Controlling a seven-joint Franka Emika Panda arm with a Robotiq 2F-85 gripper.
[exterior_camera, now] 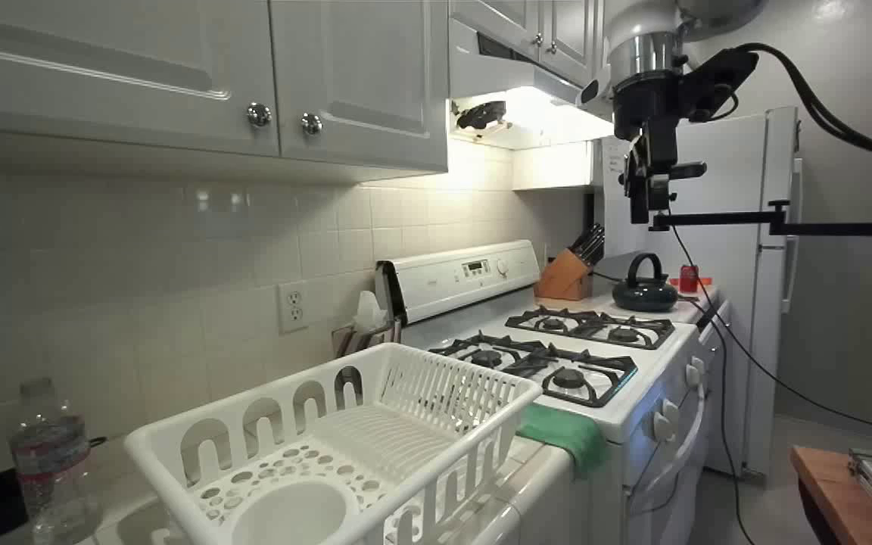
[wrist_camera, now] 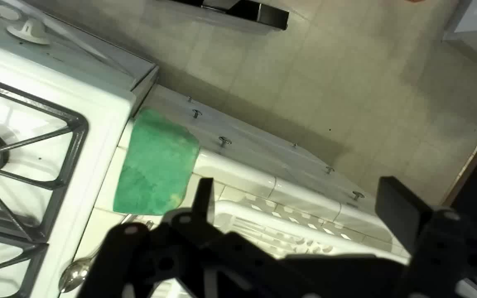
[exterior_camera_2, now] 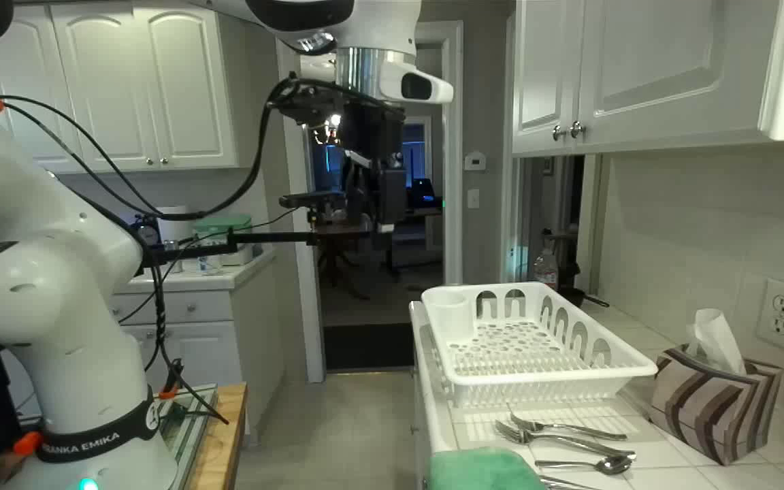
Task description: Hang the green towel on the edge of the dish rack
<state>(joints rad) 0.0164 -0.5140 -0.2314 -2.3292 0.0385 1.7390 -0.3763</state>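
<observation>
The green towel (exterior_camera: 563, 435) lies on the counter's front edge between the stove and the dish rack, with one end hanging over. It also shows at the bottom of an exterior view (exterior_camera_2: 484, 471) and left of my fingers in the wrist view (wrist_camera: 155, 165). The white dish rack (exterior_camera: 262, 393) stands upright on the counter and shows in both exterior views (exterior_camera_2: 555, 378). Its rim (wrist_camera: 300, 227) crosses below my fingers in the wrist view. My gripper (wrist_camera: 296, 186) is open and empty, above counter level in both exterior views (exterior_camera: 648, 216) (exterior_camera_2: 385, 228).
Forks and spoons (exterior_camera_2: 569, 442) lie beside the rack, near a striped tissue box (exterior_camera_2: 715, 401). The gas stove (exterior_camera: 572, 375) adjoins the counter. Wall cabinets (exterior_camera: 360, 83) and a range hood (exterior_camera: 530, 91) hang above. A bottle (exterior_camera: 50, 462) stands behind the rack.
</observation>
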